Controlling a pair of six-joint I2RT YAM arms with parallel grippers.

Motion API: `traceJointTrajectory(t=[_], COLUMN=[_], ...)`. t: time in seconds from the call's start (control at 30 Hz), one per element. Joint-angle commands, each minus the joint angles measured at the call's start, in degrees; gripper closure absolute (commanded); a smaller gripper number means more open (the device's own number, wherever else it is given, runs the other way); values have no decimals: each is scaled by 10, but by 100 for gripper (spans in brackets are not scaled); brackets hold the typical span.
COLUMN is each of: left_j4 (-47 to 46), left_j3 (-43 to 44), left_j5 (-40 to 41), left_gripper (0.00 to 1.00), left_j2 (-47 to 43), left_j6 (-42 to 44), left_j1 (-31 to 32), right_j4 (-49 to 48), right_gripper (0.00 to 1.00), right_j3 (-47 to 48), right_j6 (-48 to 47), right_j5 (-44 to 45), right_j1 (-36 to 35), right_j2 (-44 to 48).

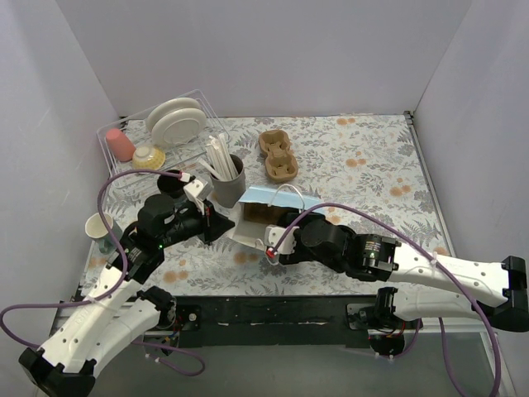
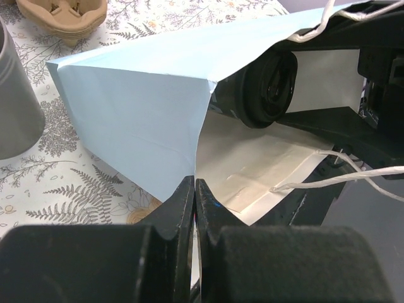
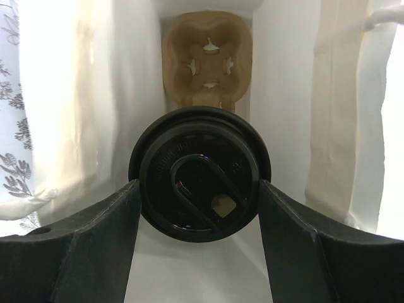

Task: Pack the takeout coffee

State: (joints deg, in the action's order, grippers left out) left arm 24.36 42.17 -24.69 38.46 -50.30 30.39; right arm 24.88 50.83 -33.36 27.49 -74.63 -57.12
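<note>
Holding one takeout coffee (image 3: pixel 199 180) inside one blue bag (image 2: pixel 136 107), the right gripper (image 3: pixel 199 196) hugs its lid from both sides. The left gripper (image 2: pixel 194 192) is pinched tight on the bag's edge. One brown cup tray (image 3: pixel 207 57) sits deeper inside.

Left hand (image 2: pixel 194 184) pinched shut, right hand (image 3: pixel 199 187) gripping with fingers wide apart, both arms angled inward

Left gripper's (image 2: pixel 194 192) jaws pinch the blue bag (image 2: pixel 132 107), takeout coffee (image 2: pixel 270 88) inside.
</note>
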Motion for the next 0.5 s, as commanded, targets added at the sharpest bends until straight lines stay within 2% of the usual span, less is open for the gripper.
traceJointTrajectory(t=[0.0,0.3,0.47], left_j4=[-26,-40,-46], left_j3=[-14,-28,-38], left_j5=[-12,-26,-39], left_gripper=[100,100,100], left_j2=[0,4,4], left_j6=[13,8,6], left_j1=[-1,-1,-1], right_j4=[-4,-69,-131], right_gripper=[67,67,67], right_j3=[-3,-30,-64], right_j6=[-9,-37,-105], right_j5=[16,27,3], right_j1=[11,38,55], right_j2=[-5,-18,-2])
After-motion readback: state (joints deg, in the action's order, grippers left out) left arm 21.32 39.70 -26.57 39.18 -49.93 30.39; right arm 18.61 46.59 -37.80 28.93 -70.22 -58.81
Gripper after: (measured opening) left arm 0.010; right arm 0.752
